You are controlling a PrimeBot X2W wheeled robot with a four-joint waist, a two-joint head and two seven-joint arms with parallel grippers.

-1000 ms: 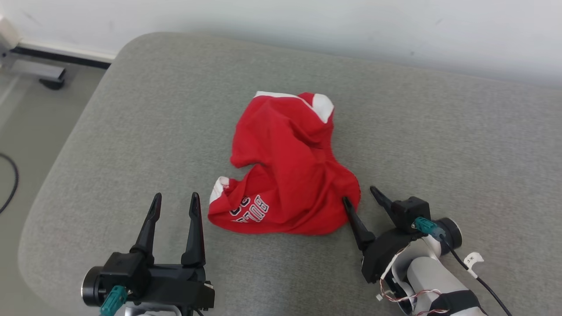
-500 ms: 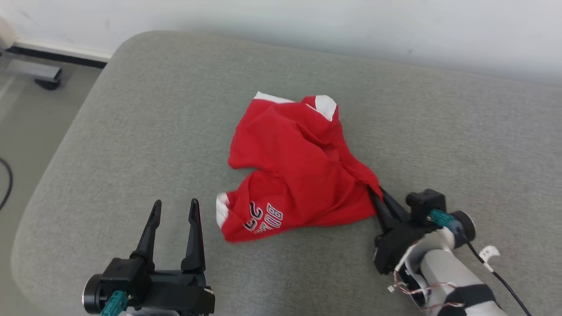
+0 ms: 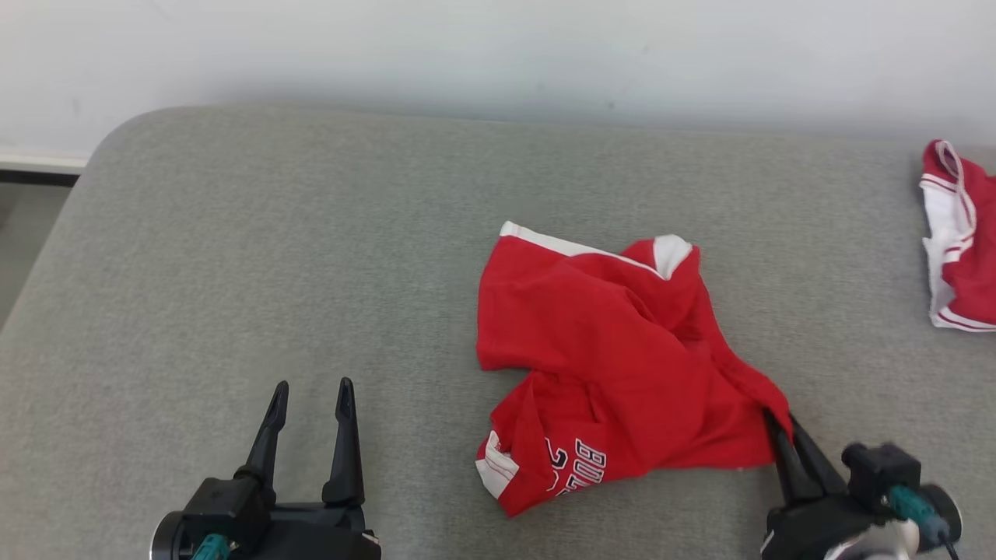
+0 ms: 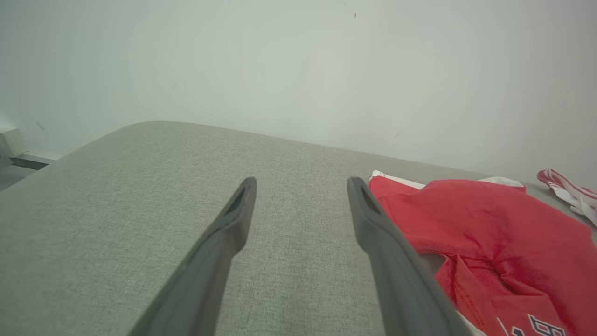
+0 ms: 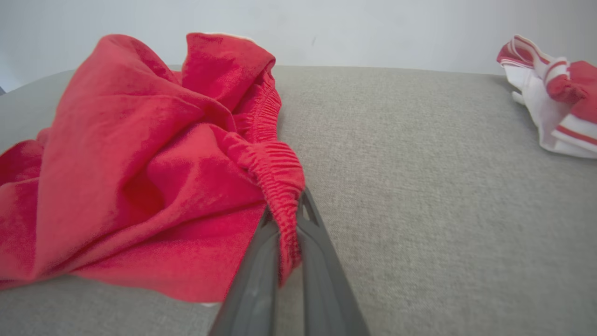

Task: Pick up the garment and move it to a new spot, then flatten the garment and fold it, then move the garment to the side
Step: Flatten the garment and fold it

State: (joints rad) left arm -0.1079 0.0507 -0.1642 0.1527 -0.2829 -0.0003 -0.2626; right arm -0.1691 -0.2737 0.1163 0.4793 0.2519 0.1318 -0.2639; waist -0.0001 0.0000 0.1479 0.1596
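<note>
The garment (image 3: 615,365) is a pair of red shorts with white trim and lettering, lying crumpled on the grey cushioned surface (image 3: 272,257). My right gripper (image 3: 782,424) is shut on the elastic waistband at the garment's near right corner; in the right wrist view the gathered waistband (image 5: 282,186) is pinched between the two fingers of the right gripper (image 5: 287,212). My left gripper (image 3: 311,389) stands open at the lower left, well left of the garment, with nothing between its fingers. In the left wrist view the left gripper (image 4: 301,184) has the garment (image 4: 489,224) just to its right.
A second red and white garment (image 3: 957,241) lies at the far right edge of the surface, also seen in the right wrist view as a bunched red and white garment (image 5: 550,93). A pale wall (image 3: 498,54) runs behind. The surface's rounded left corner drops to the floor.
My right gripper has shut on the garment's waistband and dragged it to the right. The head view has also shifted, bringing the second garment into sight. The left gripper stays open.
</note>
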